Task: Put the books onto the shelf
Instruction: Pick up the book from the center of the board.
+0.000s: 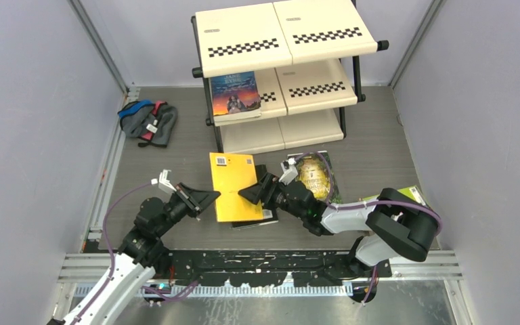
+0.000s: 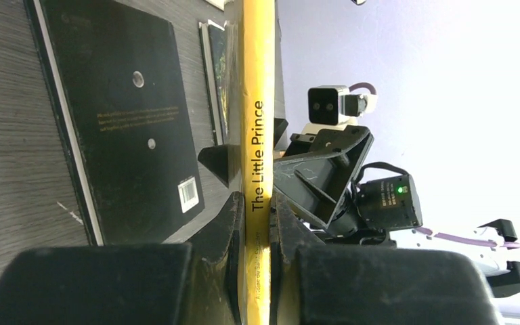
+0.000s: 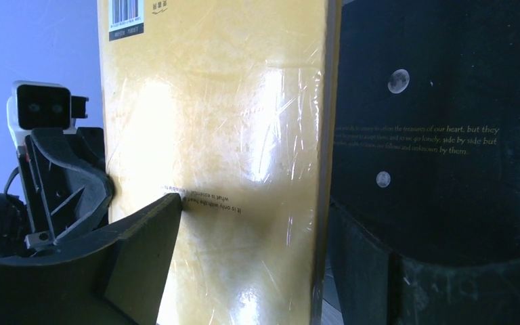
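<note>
A yellow book (image 1: 231,184), "The Little Prince" on its spine (image 2: 258,122), is held tilted above the floor. My left gripper (image 1: 208,198) is shut on its spine edge, fingers (image 2: 225,223) pressed to both covers. My right gripper (image 1: 250,193) stands open at the book's opposite edge. One fingertip (image 3: 166,210) touches the yellow back cover (image 3: 223,135); the other sits past the book's edge. A black book (image 1: 256,219) lies flat beneath. A blue book (image 1: 233,93) rests on the shelf's (image 1: 284,30) middle tier. A dark green-gold book (image 1: 315,175) lies by the right arm.
A grey-blue cloth bundle (image 1: 148,121) lies at the far left near the wall. A lime green book (image 1: 412,193) pokes out from under the right arm's elbow. The shelf's bottom tier (image 1: 281,132) stands just behind the yellow book. Walls close in on both sides.
</note>
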Motion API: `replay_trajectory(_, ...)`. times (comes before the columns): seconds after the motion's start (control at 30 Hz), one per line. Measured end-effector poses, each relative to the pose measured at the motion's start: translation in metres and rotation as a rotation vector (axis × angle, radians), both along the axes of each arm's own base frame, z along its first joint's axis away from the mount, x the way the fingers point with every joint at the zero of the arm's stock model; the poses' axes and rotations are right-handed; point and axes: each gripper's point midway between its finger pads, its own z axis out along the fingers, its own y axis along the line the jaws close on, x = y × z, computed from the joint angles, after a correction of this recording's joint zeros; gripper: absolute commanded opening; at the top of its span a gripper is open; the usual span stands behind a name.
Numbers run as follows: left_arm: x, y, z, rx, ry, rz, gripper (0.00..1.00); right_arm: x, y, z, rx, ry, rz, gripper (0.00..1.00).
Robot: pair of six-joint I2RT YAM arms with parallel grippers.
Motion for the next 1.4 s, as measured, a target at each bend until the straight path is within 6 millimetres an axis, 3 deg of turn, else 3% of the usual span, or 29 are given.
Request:
replay_trajectory(0.3,0.008,-0.004,0.01,-0.038,-0.018,0.007,0.0,-0.002,0.001,0.008,0.077,0.014,0.001,0.68)
replay_trajectory(0.57,0.016,0.004,0.01,-0.034,-0.018,0.063,0.0,0.004,-0.006,0.017,0.14,0.035,-0.037,0.37)
replay_trajectory(0.8,0.024,0.006,0.009,-0.035,-0.014,0.096,0.02,0.008,-0.016,0.057,0.245,-0.001,-0.081,0.15)
replay_trajectory(0.93,0.026,0.002,0.014,-0.047,-0.031,0.079,0.12,0.006,-0.021,0.071,0.269,-0.01,-0.088,0.02)
replay_trajectory(1.2,0.02,-0.005,0.011,-0.039,-0.021,0.021,0.39,0.0,-0.025,0.071,0.237,-0.011,-0.075,0.01)
replay_trajectory(1.4,0.002,-0.01,0.024,-0.068,-0.067,-0.048,0.49,-0.014,-0.028,0.083,0.229,-0.033,-0.038,0.01)
